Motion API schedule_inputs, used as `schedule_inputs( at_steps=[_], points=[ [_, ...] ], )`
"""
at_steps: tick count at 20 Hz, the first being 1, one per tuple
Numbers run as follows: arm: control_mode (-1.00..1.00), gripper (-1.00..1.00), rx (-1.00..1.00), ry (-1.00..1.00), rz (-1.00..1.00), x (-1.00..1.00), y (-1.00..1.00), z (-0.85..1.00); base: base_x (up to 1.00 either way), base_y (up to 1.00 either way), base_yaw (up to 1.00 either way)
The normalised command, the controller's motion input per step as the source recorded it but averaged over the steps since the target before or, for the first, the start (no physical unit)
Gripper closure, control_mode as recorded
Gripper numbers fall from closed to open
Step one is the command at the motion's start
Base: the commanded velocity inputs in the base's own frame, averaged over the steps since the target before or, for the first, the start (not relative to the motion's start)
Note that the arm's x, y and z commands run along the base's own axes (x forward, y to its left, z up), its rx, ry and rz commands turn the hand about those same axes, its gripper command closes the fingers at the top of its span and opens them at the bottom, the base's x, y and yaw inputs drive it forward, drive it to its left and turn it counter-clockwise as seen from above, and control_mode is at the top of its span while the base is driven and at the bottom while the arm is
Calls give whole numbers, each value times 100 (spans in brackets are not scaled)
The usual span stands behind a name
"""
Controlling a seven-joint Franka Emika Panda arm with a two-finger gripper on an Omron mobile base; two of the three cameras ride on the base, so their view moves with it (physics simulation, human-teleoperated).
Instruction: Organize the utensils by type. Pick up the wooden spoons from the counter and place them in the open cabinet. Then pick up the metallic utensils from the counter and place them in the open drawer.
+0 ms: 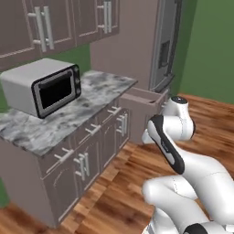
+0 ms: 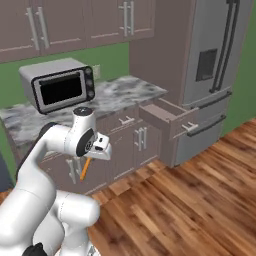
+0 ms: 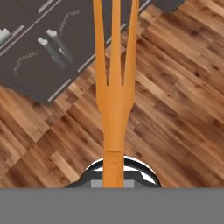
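A microwave is sitting on the counter; the drawer is standing open beside it. The gripper is gripping an orange fork over the floor. Next, seemingly, carrying it to storage.

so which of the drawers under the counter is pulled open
The open drawer at the counter's end nearest the fridge; its box juts out, while the other drawer fronts sit flush.
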Motion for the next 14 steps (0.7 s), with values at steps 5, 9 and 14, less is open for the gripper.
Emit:
schedule_inputs(
  at_steps=[5,9,14],
  points=[
    [100,100,0,0,0,0,0,0,86,29,-47],
    [100,100,0,0,0,0,0,0,78,28,-52],
    [100,100,0,0,0,0,0,0,93,29,-32]
  ],
)
